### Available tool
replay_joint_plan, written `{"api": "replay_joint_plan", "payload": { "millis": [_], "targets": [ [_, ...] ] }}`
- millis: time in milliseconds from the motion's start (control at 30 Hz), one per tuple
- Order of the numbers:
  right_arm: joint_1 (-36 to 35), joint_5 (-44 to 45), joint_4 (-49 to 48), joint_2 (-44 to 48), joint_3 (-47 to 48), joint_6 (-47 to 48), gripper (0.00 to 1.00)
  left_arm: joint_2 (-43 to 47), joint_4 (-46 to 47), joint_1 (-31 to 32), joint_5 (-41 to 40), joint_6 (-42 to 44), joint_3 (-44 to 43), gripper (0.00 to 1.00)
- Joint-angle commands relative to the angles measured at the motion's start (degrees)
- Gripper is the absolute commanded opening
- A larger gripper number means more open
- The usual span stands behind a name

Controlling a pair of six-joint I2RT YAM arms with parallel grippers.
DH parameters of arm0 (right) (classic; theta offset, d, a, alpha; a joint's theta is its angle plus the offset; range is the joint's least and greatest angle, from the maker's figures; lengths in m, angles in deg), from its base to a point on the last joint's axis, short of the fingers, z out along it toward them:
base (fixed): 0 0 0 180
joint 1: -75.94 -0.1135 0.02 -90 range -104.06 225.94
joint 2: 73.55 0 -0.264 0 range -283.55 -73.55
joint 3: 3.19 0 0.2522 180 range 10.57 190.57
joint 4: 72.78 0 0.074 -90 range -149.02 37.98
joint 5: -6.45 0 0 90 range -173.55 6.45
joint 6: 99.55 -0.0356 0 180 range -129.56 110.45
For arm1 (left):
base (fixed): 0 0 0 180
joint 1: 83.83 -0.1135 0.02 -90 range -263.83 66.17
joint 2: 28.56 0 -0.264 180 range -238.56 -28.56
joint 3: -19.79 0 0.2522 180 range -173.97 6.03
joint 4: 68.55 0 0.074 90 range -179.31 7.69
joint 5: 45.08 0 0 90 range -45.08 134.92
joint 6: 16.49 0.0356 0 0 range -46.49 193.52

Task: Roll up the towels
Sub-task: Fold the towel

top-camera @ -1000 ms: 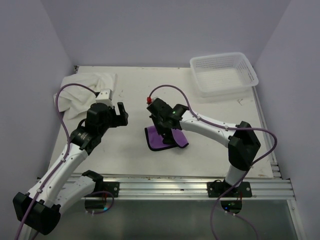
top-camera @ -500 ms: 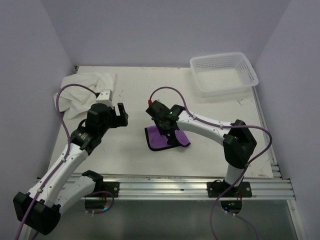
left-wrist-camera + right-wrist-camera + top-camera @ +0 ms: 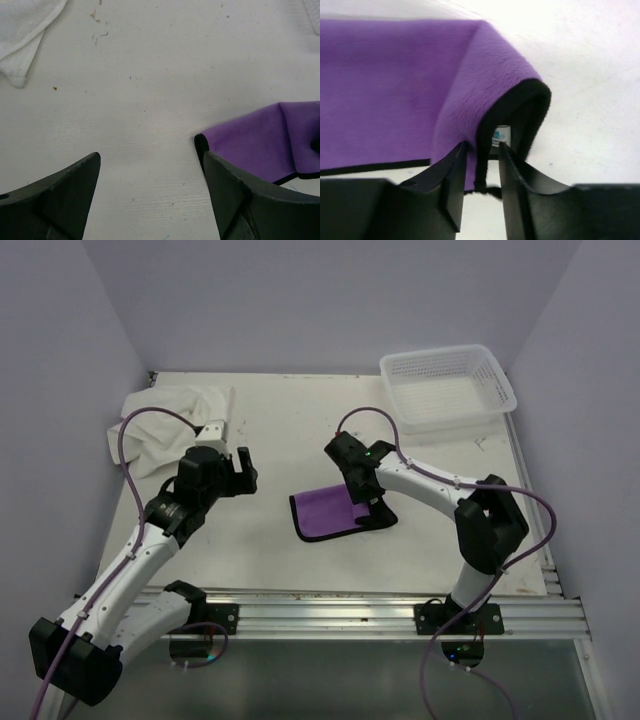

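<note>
**Obstructed or uncertain items**
- Top view: the right gripper [image 3: 368,502] covers the right end of the purple towel [image 3: 335,510], and its fingertips are hidden under the wrist.
- Left wrist view: only a corner of the white towel [image 3: 22,30] enters at the upper left. The purple towel runs off the right edge, partly behind one finger.
- Right wrist view: a small white tag beneath the raised fold is too small to read.

**Position of parts**
- The purple towel lies flat on the table [image 3: 270,420], front centre, between the two arms. Its right end stands up in a fold.
- The dark-edged fold stands between the right gripper's jaws. They are narrowly apart, and bare table shows between the edging and one finger, so the fold is not pinched.
- The left gripper [image 3: 151,157] hovers with its jaws spread wide and nothing between them. The purple towel's near corner lies just beyond its fingertips.
- The white towel lies bunched at the far left corner, well apart from both grippers.
- The basket [image 3: 440,352] sits at the far right corner.
</note>
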Motion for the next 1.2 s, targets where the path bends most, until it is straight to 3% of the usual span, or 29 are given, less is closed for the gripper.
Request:
{"api": "replay_joint_plan", "payload": {
  "millis": [0,67,167,333,633,900,933,1167],
  "targets": [
    [2.3,0.1,-1.3,3.6,-2.5,2.0,0.45,-0.5,-0.6,-0.4,0.6,0.0,-1.4,0.88],
    [2.6,0.3,-1.8,4.4,-3.2,2.7,0.56,-0.4,-1.4,-0.4,2.5,-0.4,-2.4,0.88],
    [2.9,1.2,-1.8,6.2,-3.5,3.4,0.65,0.6,0.0,-0.4,5.7,-2.4,-2.4,0.88],
    [4.9,2.7,-1.3,9.7,-4.6,3.4,0.68,-0.3,3.4,-0.3,10.1,-6.8,-1.0,0.88],
    [13.2,-2.7,-4.6,14.9,-11.3,2.7,0.63,-6.9,17.5,1.7,18.3,-14.3,4.6,0.88],
    [15.6,-9.0,-8.3,18.1,-16.2,1.7,0.59,-15.4,23.2,9.9,16.5,-15.9,4.8,0.71],
    [15.6,-9.8,-8.7,18.7,-17.0,1.3,0.58,-16.6,25.9,10.1,16.4,-16.2,6.0,0.66],
    [15.6,-12.7,-12.6,26.8,-28.2,-3.0,0.41,-21.5,29.4,10.3,16.4,-15.9,8.0,0.6]
  ]
}}
